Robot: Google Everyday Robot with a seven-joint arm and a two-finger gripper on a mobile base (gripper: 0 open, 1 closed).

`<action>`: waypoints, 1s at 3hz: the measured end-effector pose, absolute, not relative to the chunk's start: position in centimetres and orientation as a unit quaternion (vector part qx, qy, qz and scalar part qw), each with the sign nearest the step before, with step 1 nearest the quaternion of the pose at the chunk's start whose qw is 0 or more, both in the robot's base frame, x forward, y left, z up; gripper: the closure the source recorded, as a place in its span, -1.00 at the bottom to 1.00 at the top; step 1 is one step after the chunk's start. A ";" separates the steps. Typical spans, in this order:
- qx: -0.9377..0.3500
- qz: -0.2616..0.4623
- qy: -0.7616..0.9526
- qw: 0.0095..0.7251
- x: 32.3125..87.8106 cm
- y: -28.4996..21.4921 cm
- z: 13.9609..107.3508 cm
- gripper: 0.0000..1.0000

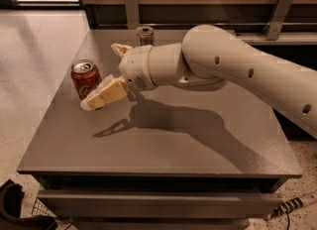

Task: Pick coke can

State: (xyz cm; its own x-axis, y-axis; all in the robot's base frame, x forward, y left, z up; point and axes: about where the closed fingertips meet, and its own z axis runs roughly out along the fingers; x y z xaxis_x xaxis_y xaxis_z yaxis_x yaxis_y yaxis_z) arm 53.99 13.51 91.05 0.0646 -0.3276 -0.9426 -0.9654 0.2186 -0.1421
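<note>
The coke can point(85, 78) is one short red metal cylinder with white script and a shiny silver top. It stands upright near the left edge of the table point(163, 144), a flat grey slab with a matte, faintly speckled surface.

Just right of the coke can hangs the gripper point(101, 76), its two cream, padded fingers point(105, 93) spread wide and grasping nothing. One finger crosses in front of the coke can's lower side; the other points up behind and to its right.

The smooth, rounded off-white arm point(223, 65) stretches away to the right. Behind and right of the coke can stands one slimmer silver can point(144, 35), making two cans in all.
</note>
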 end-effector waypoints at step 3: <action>-0.523 0.376 0.584 0.494 54.9 17.6 87.7 -0.71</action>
